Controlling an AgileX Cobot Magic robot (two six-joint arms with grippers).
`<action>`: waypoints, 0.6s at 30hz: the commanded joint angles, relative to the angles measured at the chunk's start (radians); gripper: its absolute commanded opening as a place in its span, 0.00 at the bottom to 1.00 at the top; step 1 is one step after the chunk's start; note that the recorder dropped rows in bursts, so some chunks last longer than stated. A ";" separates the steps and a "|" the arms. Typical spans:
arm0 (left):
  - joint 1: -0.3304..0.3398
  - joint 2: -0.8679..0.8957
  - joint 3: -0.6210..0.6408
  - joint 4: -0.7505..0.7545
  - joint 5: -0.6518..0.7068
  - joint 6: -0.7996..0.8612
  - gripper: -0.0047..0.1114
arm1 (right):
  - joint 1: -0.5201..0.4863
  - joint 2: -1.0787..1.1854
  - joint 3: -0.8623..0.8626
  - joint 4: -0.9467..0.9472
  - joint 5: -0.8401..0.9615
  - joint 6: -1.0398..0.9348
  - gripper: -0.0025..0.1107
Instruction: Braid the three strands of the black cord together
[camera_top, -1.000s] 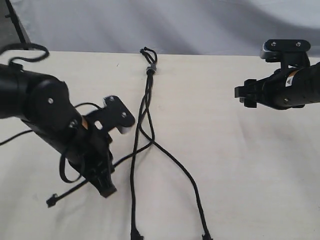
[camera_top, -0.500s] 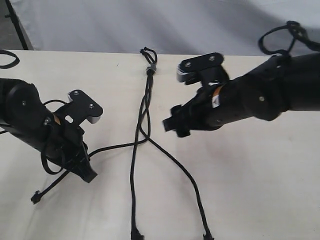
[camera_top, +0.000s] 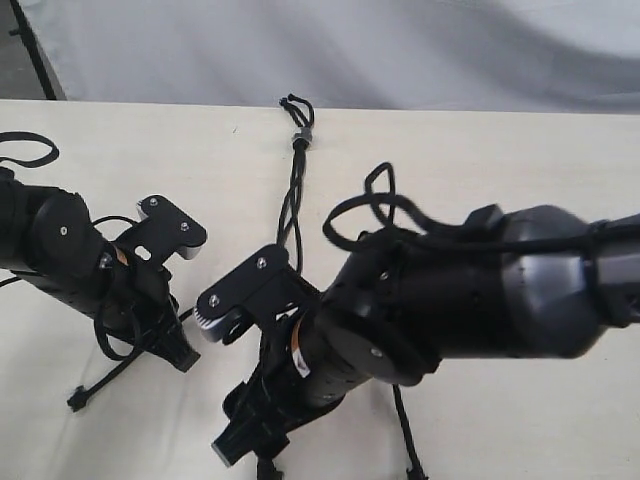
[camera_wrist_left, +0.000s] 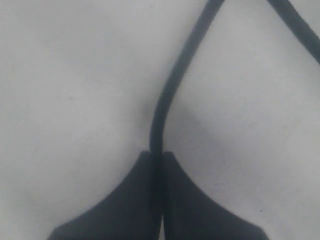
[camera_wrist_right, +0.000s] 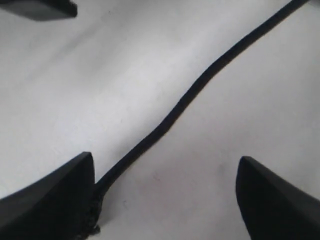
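Outside, the light, limp cord (camera_top: 294, 185) trails down the table (camera_top: 520, 170) from its knot (camera_top: 301, 137), its middle hidden by the right arm (camera_top: 450, 300); at the left wrist, the left gripper (camera_wrist_left: 156, 155) is clamped on one strand (camera_wrist_left: 162, 107); at the right wrist, the right gripper (camera_wrist_right: 165, 167) is spread wide over another strand (camera_wrist_right: 185, 100), probably best pinched near its tip.

This looks like a robotics lab or test bench rather than a home. Two black machine arms, the left arm (camera_top: 50, 238) and the right arm (camera_top: 470, 290), trail loose cables (camera_top: 372, 205) over a plain, pale surface (camera_top: 540, 180). A wrinkled grey-white cloth (camera_top: 400, 50) hangs behind as a backdrop, with a dark slanted pole (camera_top: 35, 50) at its edge. A thin black cord (camera_top: 297, 185) lies laid out on the surface.
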 joint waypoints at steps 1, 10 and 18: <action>0.003 0.007 0.006 -0.019 -0.003 -0.009 0.05 | 0.017 0.056 -0.003 0.003 -0.004 0.045 0.67; 0.003 0.007 0.006 -0.019 -0.014 -0.009 0.05 | 0.017 0.114 -0.003 0.003 -0.017 0.059 0.37; 0.003 0.007 0.006 -0.019 -0.017 -0.009 0.05 | 0.011 0.034 -0.051 -0.163 0.147 0.067 0.02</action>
